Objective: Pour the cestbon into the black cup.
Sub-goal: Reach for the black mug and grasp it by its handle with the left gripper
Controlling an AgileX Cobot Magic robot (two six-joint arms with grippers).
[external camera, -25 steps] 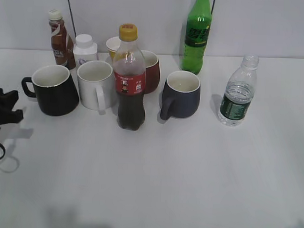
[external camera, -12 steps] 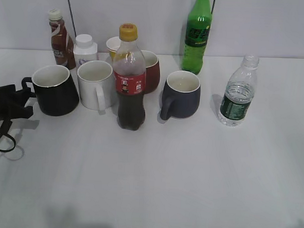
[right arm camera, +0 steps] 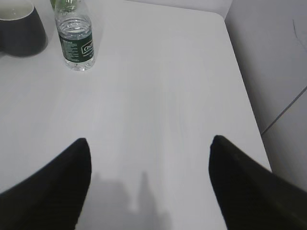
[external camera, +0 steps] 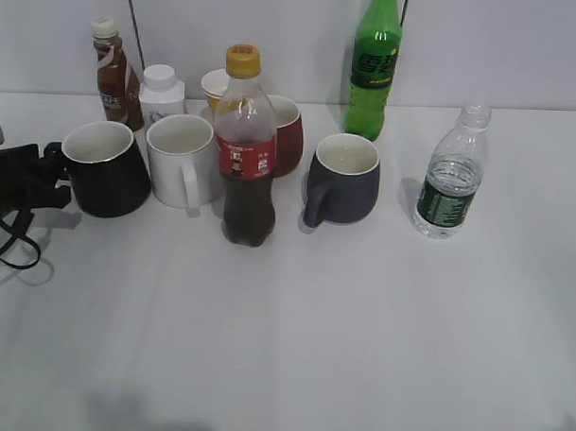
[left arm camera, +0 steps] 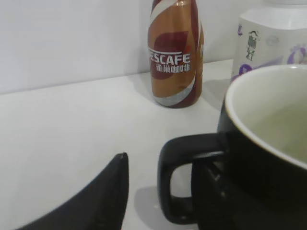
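At table's left edge, spread left claw (external camera: pixel 45 176) around black cup (external camera: pixel 106 169) handle; right claw (right arm camera: pixel 148 177) spread over bare tabletop

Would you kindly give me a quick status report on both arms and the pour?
Left end effector open at glossy black mug's handle. Right end effector open, empty. Small clear green-labelled water bottle upright, untouched. Nothing between it and right arm.

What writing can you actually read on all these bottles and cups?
"NESCAFE": on the brown coffee bottle, with smaller characters beneath, too small to read.
White bottle: purple print, unreadable.
Cestbon: label too small to read.
Cola bottle and green soda bottle: labels blurred.
Cups: no writing.
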